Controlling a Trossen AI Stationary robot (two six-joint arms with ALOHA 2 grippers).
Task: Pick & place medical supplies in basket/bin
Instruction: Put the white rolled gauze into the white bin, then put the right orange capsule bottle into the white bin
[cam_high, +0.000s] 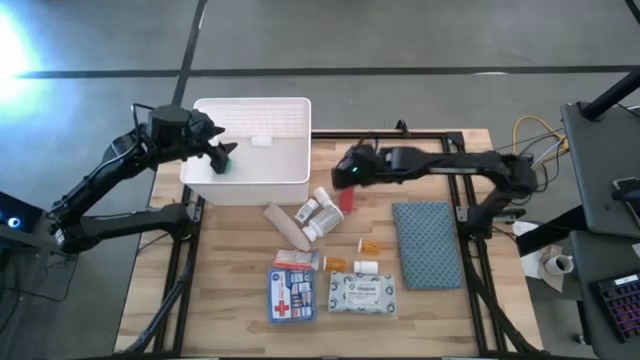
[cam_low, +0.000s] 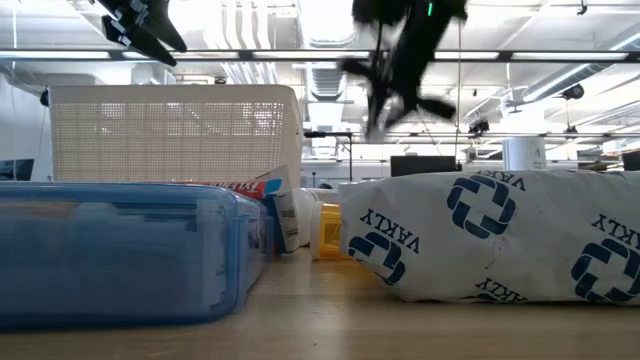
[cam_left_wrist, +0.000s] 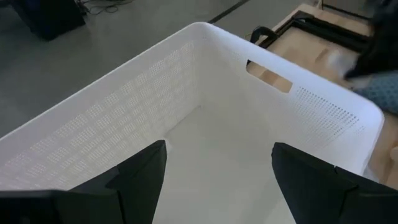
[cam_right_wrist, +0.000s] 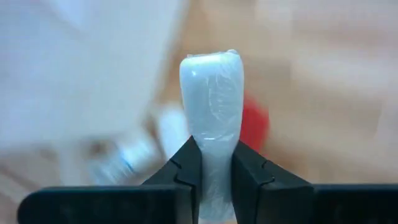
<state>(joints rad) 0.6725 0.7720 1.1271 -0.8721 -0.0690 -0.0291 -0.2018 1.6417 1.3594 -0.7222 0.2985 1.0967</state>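
Barely started, by the looks of it: one small white item (cam_high: 262, 141) and a green one are seen inside the bin (cam_high: 290, 175). The left gripper (cam_high: 222, 158) is spread over the bin's edge. A clear-wrapped white packet (cam_right_wrist: 211, 124) is pinched by the right gripper (cam_high: 345, 172) just beside the bin; the bottles (cam_high: 318, 213), pouch (cam_high: 292, 295) and wipes pack (cam_high: 362, 293) are left on the table near it.

Bin (cam_high: 250, 180) behind bottles (cam_high: 318, 212); pad (cam_high: 430, 243) to their right

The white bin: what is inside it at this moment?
Inside the white bin a small white item shows near the far wall, and a green one by the left tool. The left tool covers one corner.
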